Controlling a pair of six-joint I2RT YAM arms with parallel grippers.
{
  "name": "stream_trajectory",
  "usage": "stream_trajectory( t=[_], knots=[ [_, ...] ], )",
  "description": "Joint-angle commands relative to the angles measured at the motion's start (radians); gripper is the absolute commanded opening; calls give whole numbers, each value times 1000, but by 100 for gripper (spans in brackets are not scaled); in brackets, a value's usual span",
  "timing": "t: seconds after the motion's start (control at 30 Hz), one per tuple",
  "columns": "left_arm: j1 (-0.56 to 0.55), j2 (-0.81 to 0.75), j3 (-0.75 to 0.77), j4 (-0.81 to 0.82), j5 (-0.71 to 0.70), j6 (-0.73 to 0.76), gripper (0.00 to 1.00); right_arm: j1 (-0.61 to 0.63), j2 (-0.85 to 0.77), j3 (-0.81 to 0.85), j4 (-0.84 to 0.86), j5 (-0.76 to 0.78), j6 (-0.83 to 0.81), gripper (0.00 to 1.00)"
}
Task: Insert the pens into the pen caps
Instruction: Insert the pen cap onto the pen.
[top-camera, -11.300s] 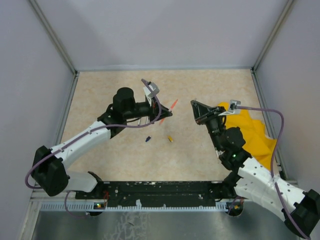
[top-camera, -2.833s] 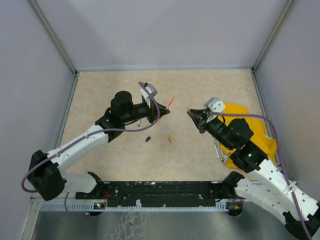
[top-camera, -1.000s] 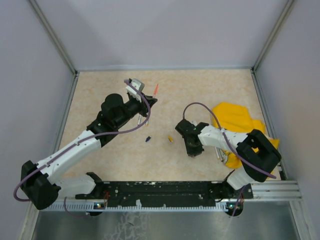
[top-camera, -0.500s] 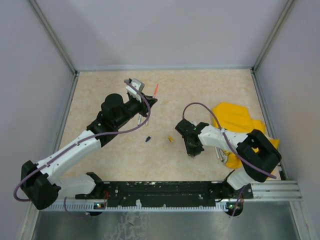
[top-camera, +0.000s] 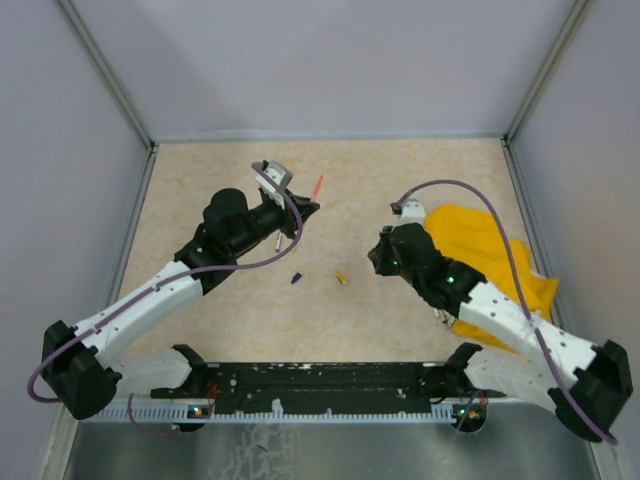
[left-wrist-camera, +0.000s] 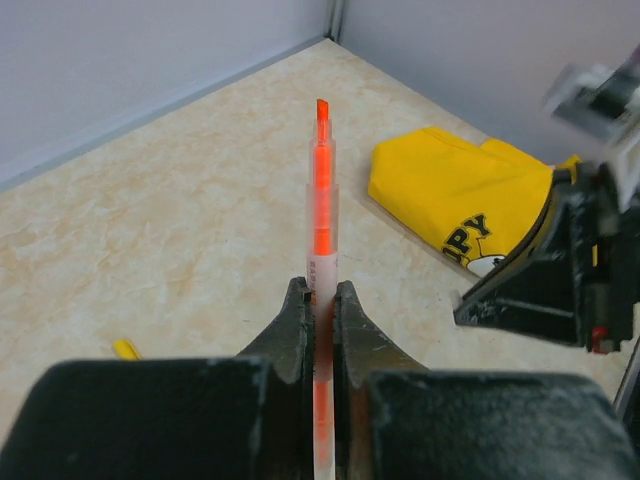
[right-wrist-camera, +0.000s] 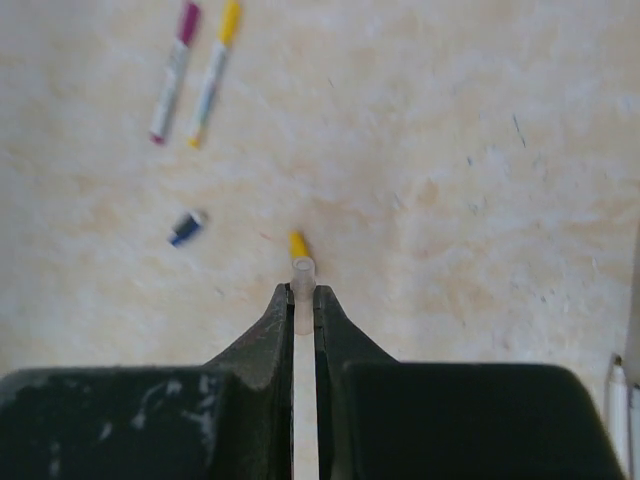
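Orange pen (left-wrist-camera: 322, 190) is up off the table (right-wrist-camera: 450, 200) on the L side, chisel tip bare. The left gripper (left-wrist-camera: 320, 295) pinches it about mid-barrel, so much of its length sticks out on both sides of the fingers. On the R side, a short, clear-whitish cap (right-wrist-camera: 303, 270) is clamped in the right gripper's fingertips. In the wrist cam it lines up w/ the yellow cap (right-wrist-camera: 298, 243), which lies on its side on the table. The top cam shows gripper and yellow cap apart, though. Dark blue cap (right-wrist-camera: 185, 228) lies near it. Yellow cloth (left-wrist-camera: 460, 195) is off to the side.

Risks, as I judge them:
- The yellow cap is loose and lying flat, so a push w/ the pen prob skids or rolls it instead of seating.
- I can't tell the held cap's colour, so a mismatch w/ the pen is poss.
- The orange pen could pivot in the pinch if bumped.
- The grippers are near each other, so a clash is poss.
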Motion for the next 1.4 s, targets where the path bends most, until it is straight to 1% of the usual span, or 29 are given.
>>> stream_trajectory(
  t=[0.0, 0.1, 0.2, 0.5, 0.7, 0.97, 1.13, 1.37],
  knots=[
    [2, -5, -12, 53, 95, 8, 0, -7, -196, -110, 444, 105, 31, 0],
    [2, -2, -10, 59, 141, 17, 0, -9, -268, -198, 719, 113, 25, 0],
    [2, 1, -14, 69, 186, 23, 0, -11, -282, -243, 947, 136, 14, 0],
    [2, 21, -7, 80, 299, 40, 0, -13, -190, -252, 1317, 129, 40, 0],
    [2, 32, 2, 74, 344, 48, 0, -13, -116, -182, 1374, 73, 51, 0],
    [2, 52, 13, 65, 375, 53, 0, -13, -43, -132, 1423, -23, 49, 0],
    [2, 53, 14, 63, 379, 53, 0, -13, -19, -123, 1412, -91, 47, 0],
    [2, 51, 12, 63, 376, 51, 0, -13, -20, -133, 1390, -91, 40, 0]
  ],
)
